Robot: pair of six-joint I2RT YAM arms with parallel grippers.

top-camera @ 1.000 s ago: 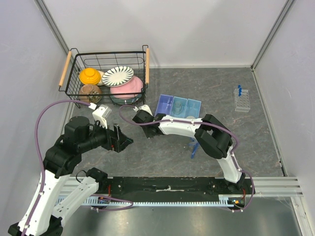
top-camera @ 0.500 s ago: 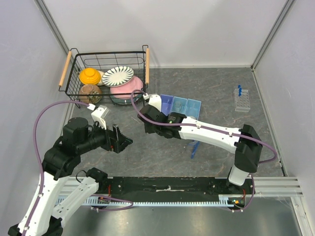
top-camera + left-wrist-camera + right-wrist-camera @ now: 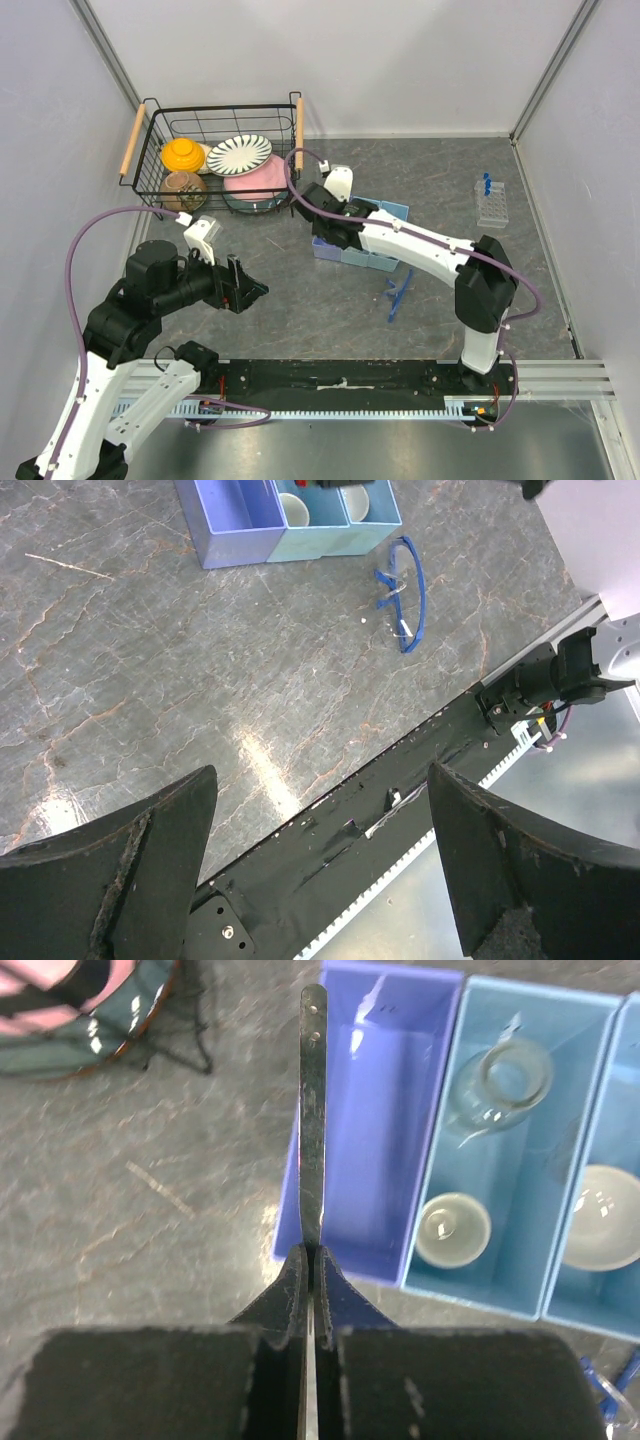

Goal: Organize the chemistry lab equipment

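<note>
Tray [image 3: 365,1260] holds dish [image 3: 605,1218], cup [image 3: 452,1230] (separate compartments).

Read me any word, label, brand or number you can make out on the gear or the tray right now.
No readable text in any view.
The blue organizer tray, the metal spatula pinched in the right gripper, the clear tube rack and the blue-framed glasses show no print.
Any marking on the black connector at the table edge is too small to read.

Basket [image 3: 215,165] back left on bench [image 3: 300,300]; tray [image 3: 352,257] centre, cup [image 3: 452,1230] in its middle compartment; tube rack [image 3: 491,203] far right; tool [image 3: 398,292], maybe glasses, before tray.
</note>
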